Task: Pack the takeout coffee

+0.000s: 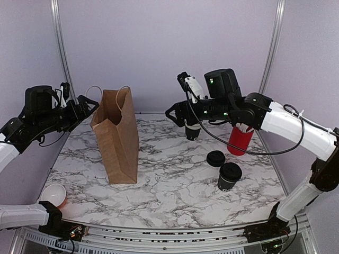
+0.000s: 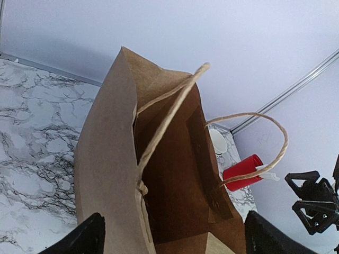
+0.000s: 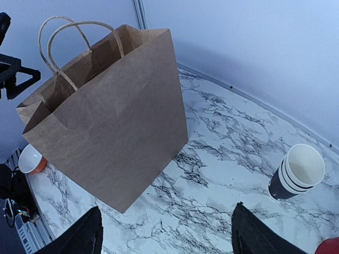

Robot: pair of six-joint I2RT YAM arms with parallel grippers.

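My right claw (image 1: 176,114) hangs spread and empty near the stacked cups (image 1: 192,130). The lidded coffee cup (image 1: 229,176) stands upright on the tabletop (image 1: 175,185), nearer me than that claw and rightward, probably outside its camera's sight. My left claw (image 1: 87,106), spread too, sits at the bag (image 1: 116,135), farther off.

Bag (image 1: 115,135) left, lidded cup (image 1: 229,177) right, loose lid (image 1: 215,158) just behind it

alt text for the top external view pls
A brown paper bag stands upright and open on a marble table, the left gripper open beside its handles. The right gripper hangs open by a stack of black cups; a red cup, a loose black lid and the lidded coffee cup sit further right.
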